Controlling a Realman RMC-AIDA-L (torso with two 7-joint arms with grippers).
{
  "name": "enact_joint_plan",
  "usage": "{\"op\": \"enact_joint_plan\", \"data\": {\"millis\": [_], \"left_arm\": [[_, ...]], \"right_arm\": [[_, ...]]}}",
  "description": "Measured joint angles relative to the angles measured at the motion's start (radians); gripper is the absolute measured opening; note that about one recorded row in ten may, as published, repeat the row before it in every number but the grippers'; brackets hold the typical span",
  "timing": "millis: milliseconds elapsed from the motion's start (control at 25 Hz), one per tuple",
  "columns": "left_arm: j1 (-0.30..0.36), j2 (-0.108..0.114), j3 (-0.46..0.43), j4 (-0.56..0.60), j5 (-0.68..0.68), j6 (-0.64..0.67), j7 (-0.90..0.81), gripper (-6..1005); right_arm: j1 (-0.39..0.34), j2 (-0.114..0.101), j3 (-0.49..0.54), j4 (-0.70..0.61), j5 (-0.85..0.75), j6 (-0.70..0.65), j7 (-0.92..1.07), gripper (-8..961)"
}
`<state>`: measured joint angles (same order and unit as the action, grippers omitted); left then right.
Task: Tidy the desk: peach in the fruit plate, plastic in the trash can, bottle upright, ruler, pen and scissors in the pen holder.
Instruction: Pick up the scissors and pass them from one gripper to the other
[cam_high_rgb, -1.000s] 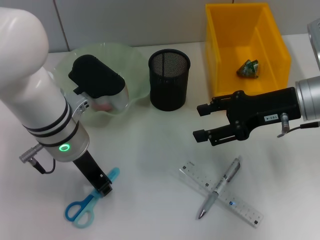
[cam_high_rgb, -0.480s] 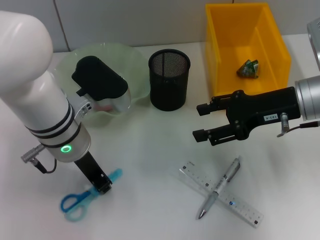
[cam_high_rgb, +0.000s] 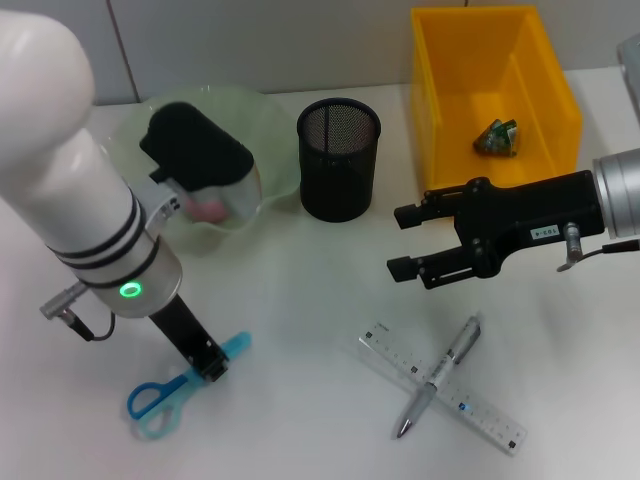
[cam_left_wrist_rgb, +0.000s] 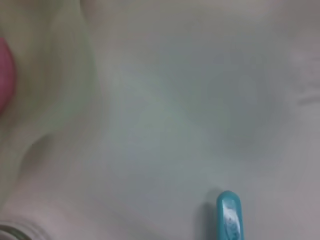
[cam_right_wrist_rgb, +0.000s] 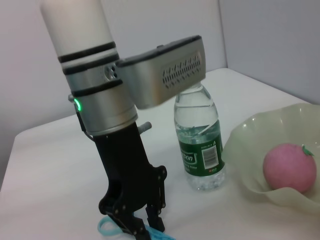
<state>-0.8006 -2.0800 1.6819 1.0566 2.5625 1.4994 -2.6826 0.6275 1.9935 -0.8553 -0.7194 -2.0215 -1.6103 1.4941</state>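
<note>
The left arm's bulk hides much of the fruit plate (cam_high_rgb: 270, 150). Left gripper (cam_high_rgb: 211, 367) pinches the blue scissors (cam_high_rgb: 160, 398) on the desk; right gripper (cam_high_rgb: 405, 242) hovers open, holding nothing, beside the pen holder (cam_high_rgb: 339, 158).

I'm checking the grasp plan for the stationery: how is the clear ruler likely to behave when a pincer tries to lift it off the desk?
The ruler lies flat on the desk, so fingers probably find little edge and may slide it. It looks thin, clear plastic, so likely light and somewhat flexible. The pen lies across it and would probably roll off if the ruler moves.
</note>
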Motion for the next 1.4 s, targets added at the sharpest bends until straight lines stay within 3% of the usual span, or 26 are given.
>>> {"op": "enact_joint_plan", "data": {"millis": [160,320,560,640,760,1120,1400], "left_arm": [[0.027,0.006,-0.109,0.063,-0.071,0.062,0.048,224],[0.067,0.010,-0.286,0.088,-0.224,0.129,0.138,226],[0.147,0.011,-0.465,0.000,-0.492,0.143,0.280,229],[0.155,0.011,-0.475,-0.023,-0.523,0.140,0.297,230],[0.193,0.010,-0.514,-0.203,-0.688,0.122,0.388,232],[0.268,0.007,-0.512,-0.360,-0.919,0.126,0.478,236],[0.280,0.003,-0.511,-0.491,-1.047,0.134,0.526,240]], "right_arm": [[-0.007,-0.005,0.062,0.000,0.020,-0.033,0.010,769],[-0.019,-0.009,0.204,-0.001,0.023,-0.108,0.035,769],[-0.066,-0.013,0.363,0.010,0.081,-0.226,0.051,769],[-0.077,-0.013,0.362,0.012,0.095,-0.228,0.051,769],[-0.107,-0.011,0.364,0.021,0.114,-0.249,0.044,768],[-0.151,-0.006,0.346,0.092,0.108,-0.315,-0.056,769],[-0.212,0.037,0.344,0.122,0.104,-0.317,-0.186,769]]}}
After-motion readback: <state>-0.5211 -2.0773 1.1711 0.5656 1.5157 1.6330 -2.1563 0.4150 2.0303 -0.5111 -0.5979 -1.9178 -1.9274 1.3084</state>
